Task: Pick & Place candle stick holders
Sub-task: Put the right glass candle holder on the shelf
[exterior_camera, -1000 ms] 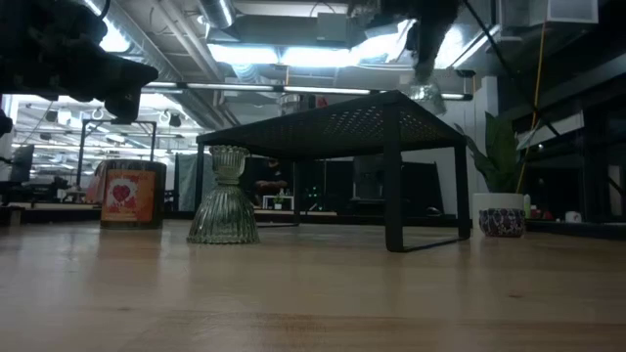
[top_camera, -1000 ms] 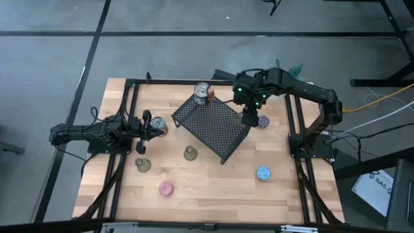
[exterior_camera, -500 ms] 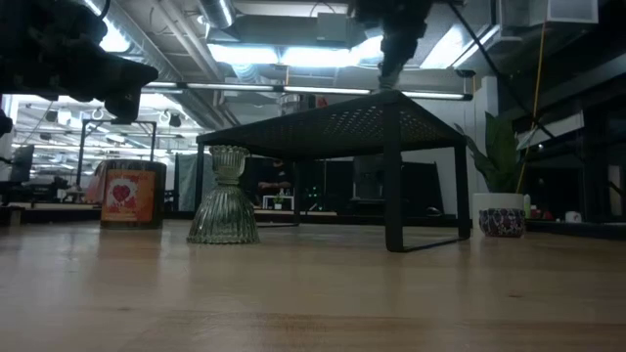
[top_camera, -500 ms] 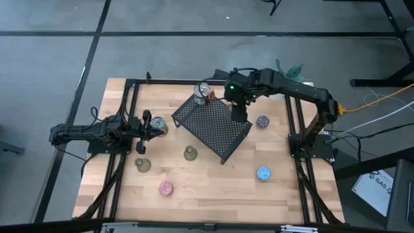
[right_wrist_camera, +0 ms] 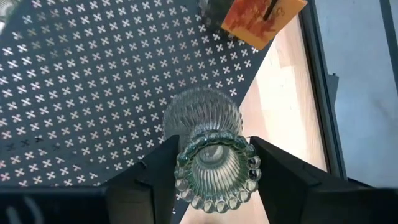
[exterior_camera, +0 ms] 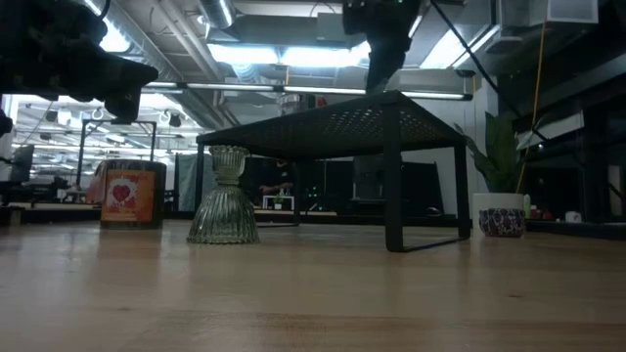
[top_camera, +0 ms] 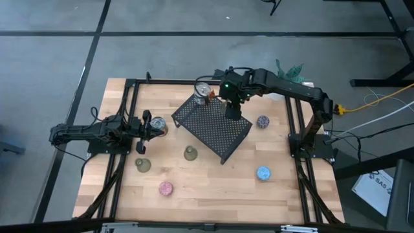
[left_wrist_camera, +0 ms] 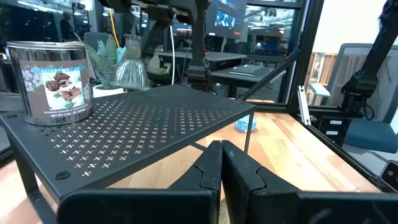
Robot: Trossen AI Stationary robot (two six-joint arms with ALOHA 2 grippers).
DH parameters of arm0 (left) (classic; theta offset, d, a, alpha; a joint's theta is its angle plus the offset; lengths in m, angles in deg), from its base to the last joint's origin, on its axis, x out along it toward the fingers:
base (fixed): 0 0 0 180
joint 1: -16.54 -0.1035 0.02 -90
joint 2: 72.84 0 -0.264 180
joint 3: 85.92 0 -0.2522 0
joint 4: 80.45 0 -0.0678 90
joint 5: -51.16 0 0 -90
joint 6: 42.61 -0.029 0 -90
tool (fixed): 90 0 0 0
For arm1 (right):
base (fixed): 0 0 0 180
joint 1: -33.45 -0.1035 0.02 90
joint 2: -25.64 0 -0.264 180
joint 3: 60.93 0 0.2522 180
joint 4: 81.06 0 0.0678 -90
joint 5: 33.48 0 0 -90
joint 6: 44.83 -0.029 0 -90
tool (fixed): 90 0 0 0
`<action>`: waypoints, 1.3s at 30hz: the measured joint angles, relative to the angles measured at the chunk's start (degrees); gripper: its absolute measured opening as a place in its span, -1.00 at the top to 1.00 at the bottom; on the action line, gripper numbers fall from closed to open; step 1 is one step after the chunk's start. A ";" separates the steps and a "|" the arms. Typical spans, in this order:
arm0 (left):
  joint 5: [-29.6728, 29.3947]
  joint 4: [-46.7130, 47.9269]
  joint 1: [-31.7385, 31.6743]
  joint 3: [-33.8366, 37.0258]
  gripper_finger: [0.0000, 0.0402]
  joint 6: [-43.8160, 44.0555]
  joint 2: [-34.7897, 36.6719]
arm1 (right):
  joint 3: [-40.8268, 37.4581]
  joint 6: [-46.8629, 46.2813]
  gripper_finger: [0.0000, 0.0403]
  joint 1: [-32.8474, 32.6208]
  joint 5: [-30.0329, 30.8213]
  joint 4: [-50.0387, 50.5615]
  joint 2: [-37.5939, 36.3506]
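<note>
Pincer on your right arm clamps a clear glass candle stick holder by its beaded rim, hanging it over the black mesh rack near the tin, probably for placing there. Your left pincer waits closed.

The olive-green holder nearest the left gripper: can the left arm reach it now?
Probably yes. The olive-green holder stands alone on bare wood close beside the left gripper, nothing between. Its fingers are shut and must open first. The right gripper holds a glass candle holder over the mesh rack, well away.
</note>
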 joint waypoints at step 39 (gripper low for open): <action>0.02 0.00 0.00 0.00 0.99 0.00 0.00 | -0.04 4.91 0.08 0.87 -4.19 -6.06 2.82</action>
